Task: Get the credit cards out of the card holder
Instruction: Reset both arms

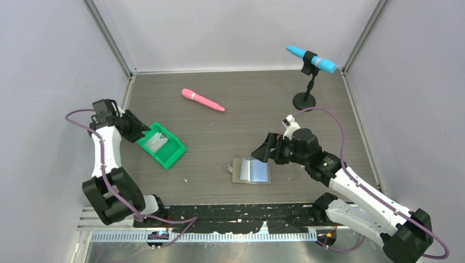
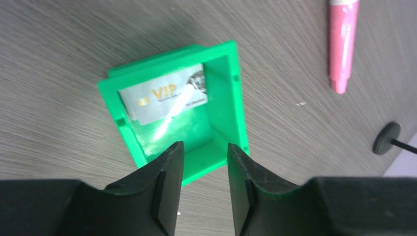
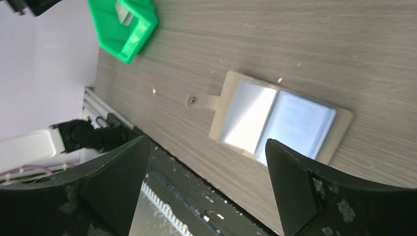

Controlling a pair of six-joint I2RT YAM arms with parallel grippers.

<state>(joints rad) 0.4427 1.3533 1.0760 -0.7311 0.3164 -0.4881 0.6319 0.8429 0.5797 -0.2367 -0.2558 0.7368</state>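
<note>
Card holder (image 3: pixel 278 120) flat on table (image 3: pixel 295 39), below wide-spread right tool (image 3: pixel 205 142), apart.

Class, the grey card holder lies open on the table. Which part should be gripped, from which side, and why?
Probably the narrow strap tab projecting from the card holder's left edge, as the top view shows it. The holder lies open and flat, with no raised edge; the tab is slim enough to straddle from above.
</note>
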